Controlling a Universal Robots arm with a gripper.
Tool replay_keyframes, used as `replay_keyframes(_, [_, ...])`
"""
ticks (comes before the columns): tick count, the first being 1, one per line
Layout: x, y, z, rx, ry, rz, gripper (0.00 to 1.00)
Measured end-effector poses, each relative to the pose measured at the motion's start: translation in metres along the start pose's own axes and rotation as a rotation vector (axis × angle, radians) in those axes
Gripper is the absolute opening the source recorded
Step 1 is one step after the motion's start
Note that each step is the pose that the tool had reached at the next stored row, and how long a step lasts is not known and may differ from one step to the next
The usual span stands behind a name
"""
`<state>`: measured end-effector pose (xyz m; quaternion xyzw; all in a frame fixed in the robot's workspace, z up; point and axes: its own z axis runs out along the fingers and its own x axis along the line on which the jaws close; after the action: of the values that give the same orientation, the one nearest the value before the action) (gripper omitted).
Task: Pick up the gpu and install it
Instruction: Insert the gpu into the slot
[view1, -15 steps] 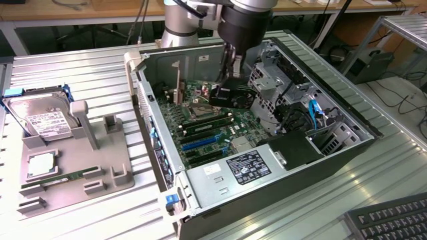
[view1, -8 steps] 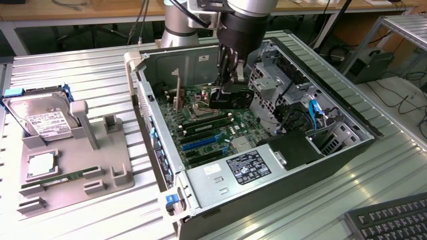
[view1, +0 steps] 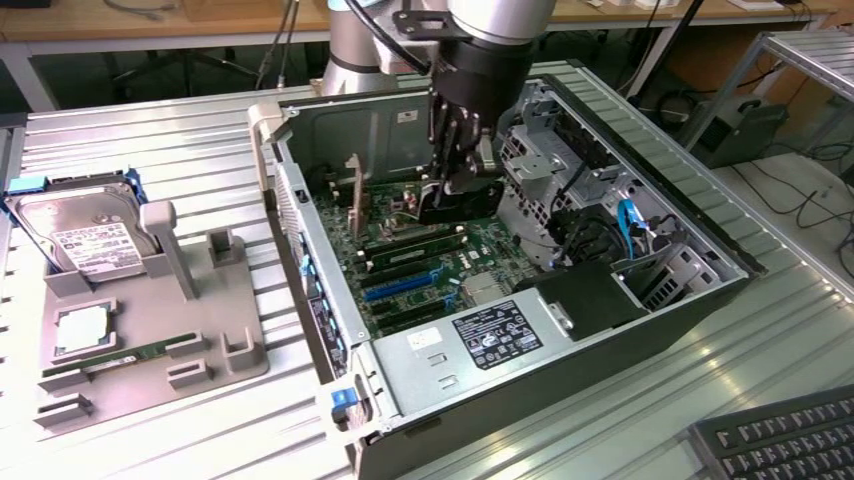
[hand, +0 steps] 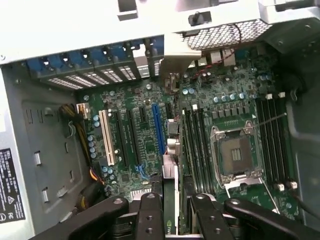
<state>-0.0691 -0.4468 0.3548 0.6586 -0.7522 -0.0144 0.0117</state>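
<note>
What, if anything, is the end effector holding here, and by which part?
The gpu: it is clamped edge-on in the end effector, gripped across its two flat faces, above the motherboard.

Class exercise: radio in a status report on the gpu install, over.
Gripper shut on gpu. Card held edge-down inside computer case, over motherboard expansion slots; seated or not, cannot tell. No cable seen across those slots.

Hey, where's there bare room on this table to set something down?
Bare ribbed metal table beyond the grey parts tray, and the strip between the open computer case and black keyboard. Crowded inside the case, where the gripper holds the dark gpu card over the green motherboard.
</note>
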Motion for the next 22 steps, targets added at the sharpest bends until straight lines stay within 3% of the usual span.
replay_keyframes(11, [0.000,-0.0006,0.0162,-0.0003,0.0076,-0.208,0.26])
replay_keyframes(14, [0.001,0.0008,0.0218,-0.0003,0.0074,-0.217,0.26])
replay_keyframes(19, [0.004,0.0142,0.0333,-0.0004,0.0073,-0.216,0.26])
replay_keyframes(22, [0.006,0.0139,0.0397,-0.0003,0.0073,-0.216,0.26])
